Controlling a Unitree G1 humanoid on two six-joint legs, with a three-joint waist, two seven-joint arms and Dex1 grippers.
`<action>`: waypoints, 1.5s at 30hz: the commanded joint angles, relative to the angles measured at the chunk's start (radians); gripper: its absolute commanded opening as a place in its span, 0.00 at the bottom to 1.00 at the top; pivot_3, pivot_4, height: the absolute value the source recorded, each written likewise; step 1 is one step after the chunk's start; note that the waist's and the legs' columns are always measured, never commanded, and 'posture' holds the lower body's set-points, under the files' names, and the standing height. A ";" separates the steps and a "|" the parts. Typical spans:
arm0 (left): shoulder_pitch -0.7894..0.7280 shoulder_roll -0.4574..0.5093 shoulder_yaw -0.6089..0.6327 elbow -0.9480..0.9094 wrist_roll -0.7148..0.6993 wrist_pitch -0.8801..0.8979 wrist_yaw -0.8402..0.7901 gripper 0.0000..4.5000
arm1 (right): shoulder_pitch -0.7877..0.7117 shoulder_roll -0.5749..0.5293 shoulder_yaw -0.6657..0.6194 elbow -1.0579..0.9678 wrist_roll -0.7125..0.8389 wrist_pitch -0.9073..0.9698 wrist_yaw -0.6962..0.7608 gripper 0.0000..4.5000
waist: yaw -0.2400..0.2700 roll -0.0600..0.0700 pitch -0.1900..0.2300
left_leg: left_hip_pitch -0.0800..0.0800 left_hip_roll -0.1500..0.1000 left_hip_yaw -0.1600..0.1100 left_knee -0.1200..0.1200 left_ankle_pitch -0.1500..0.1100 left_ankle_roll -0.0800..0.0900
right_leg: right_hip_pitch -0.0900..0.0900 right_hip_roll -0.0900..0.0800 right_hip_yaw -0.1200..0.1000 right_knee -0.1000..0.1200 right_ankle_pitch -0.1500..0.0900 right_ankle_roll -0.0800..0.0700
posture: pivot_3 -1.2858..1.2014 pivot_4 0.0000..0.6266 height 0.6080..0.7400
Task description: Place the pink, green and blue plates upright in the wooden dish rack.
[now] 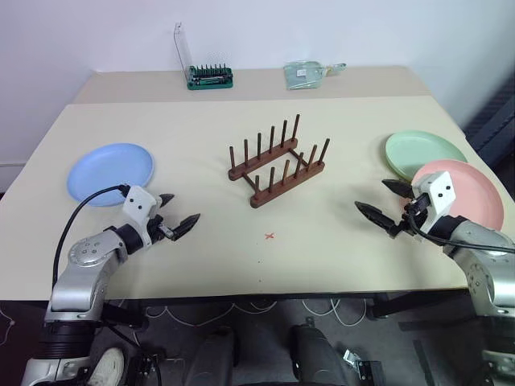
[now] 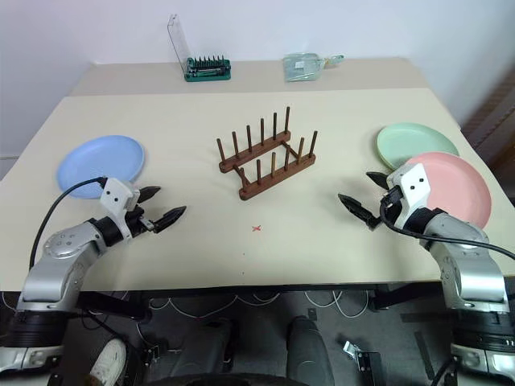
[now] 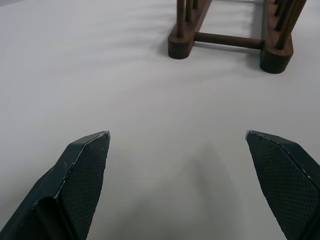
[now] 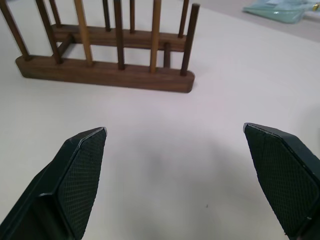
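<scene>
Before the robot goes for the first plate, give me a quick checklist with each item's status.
1. Left gripper open and empty: ok.
2. Right gripper open and empty: ok.
3. Wooden dish rack standing, slots free: ok.
4. Blue plate flat beside the left arm, nothing on it: ok.
5. Pink plate free to lift: ok, it overlaps the green plate from above.
6. All three plates racked: not ok.

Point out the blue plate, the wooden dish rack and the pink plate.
blue plate (image 1: pixel 110 172), left eye view, centre of its flat face.
wooden dish rack (image 1: pixel 287 184), left eye view, near base bar.
pink plate (image 1: pixel 475 199), left eye view, bare face beside the gripper.
</scene>
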 commanded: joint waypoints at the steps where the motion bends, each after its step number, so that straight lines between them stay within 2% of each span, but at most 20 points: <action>1: -0.008 -0.009 -0.004 -0.007 0.011 -0.018 0.012 0.99 | -0.031 -0.018 -0.028 -0.019 0.001 -0.008 -0.008 1.00 | 0.000 0.000 0.000 | 0.000 0.000 0.000 0.000 0.000 0.000 | 0.000 0.000 0.000 0.000 0.000 0.000 | 0.52 0.24 1.00; 15: 0.018 -0.024 -0.036 -0.048 0.014 -0.014 0.005 0.99 | -0.056 0.010 0.009 -0.017 -0.017 -0.026 -0.011 1.00 | 0.002 0.000 0.000 | 0.000 0.000 0.000 0.000 0.000 0.000 | 0.000 0.000 0.000 0.000 0.000 0.000 | 0.52 0.24 1.00; 19: -0.008 -0.022 -0.050 -0.031 -0.023 0.006 -0.048 0.99 | -0.030 0.026 0.012 -0.031 -0.024 -0.038 -0.019 1.00 | 0.002 0.000 0.000 | 0.000 0.000 0.000 0.000 0.000 0.000 | 0.000 0.000 0.000 0.000 0.000 0.000 | 0.52 0.24 1.00; 21: -0.019 -0.017 -0.079 -0.023 -0.027 0.005 -0.100 0.99 | -0.021 0.033 0.013 -0.042 -0.027 -0.039 -0.028 1.00 | 0.002 0.000 0.000 | 0.000 0.000 0.000 0.000 0.000 0.000 | 0.000 0.000 0.000 0.000 0.000 0.000 | 0.52 0.24 1.00; 24: -0.072 -0.011 -0.171 0.032 0.058 -0.039 -0.137 0.99 | -0.010 0.039 0.003 -0.076 -0.018 -0.028 -0.043 1.00 | 0.002 0.000 0.000 | 0.000 0.000 0.000 0.000 0.000 0.000 | 0.000 0.000 0.000 0.000 0.000 0.000 | 0.52 0.24 1.00; 29: -0.174 -0.096 -0.264 0.165 0.097 -0.097 -0.167 0.99 | 0.020 0.050 0.005 -0.107 -0.027 -0.027 -0.064 1.00 | 0.003 0.000 0.000 | 0.000 -0.001 0.000 0.000 0.000 0.000 | 0.000 0.000 0.000 -0.001 0.000 0.000 | 0.52 0.24 1.00; 32: -0.255 -0.161 -0.325 0.309 0.183 -0.157 -0.125 0.99 | 0.025 0.062 0.014 -0.127 -0.029 -0.026 -0.080 1.00 | 0.004 0.001 0.000 | 0.000 -0.001 0.000 0.001 0.000 0.000 | 0.000 0.000 0.000 0.000 0.000 0.000 | 0.52 0.24 1.00; 37: -0.332 -0.244 -0.329 0.417 0.175 -0.182 -0.138 0.99 | 0.034 0.072 0.013 -0.140 -0.029 -0.028 -0.097 1.00 | 0.004 0.002 -0.001 | 0.000 -0.001 0.000 0.002 0.000 0.001 | 0.002 0.000 0.000 0.000 0.000 0.001 | 0.52 0.24 1.00; 40: -0.394 -0.303 -0.339 0.528 0.216 -0.226 -0.093 0.99 | 0.061 0.084 0.018 -0.159 -0.034 -0.036 -0.110 1.00 | 0.011 0.002 -0.002 | 0.000 -0.001 -0.001 0.003 0.000 0.001 | 0.002 0.000 0.000 0.000 0.000 0.001 | 0.52 0.24 1.00; 42: -0.403 -0.314 -0.336 0.556 0.222 -0.252 -0.102 0.88 | 0.072 0.088 0.021 -0.167 -0.039 -0.038 -0.117 1.00 | 0.014 0.003 -0.002 | 0.000 -0.002 -0.001 0.003 0.000 0.001 | 0.003 0.000 0.000 0.000 0.000 0.001 | 0.52 0.24 1.00; 44: -0.407 -0.318 -0.331 0.573 0.227 -0.269 -0.105 0.69 | 0.077 0.092 0.023 -0.175 -0.041 -0.037 -0.122 1.00 | 0.014 0.004 -0.003 | 0.000 -0.002 0.000 0.003 0.000 0.001 | 0.003 0.000 0.000 0.000 0.000 0.002 | 0.52 0.24 1.00; 45: -0.408 -0.318 -0.329 0.577 0.230 -0.276 -0.102 0.57 | 0.081 0.093 0.024 -0.181 -0.041 -0.036 -0.124 1.00 | 0.015 0.004 -0.003 | 0.001 -0.002 0.000 0.003 0.000 0.001 | 0.003 0.000 0.000 0.000 0.000 0.002 | 0.52 0.24 1.00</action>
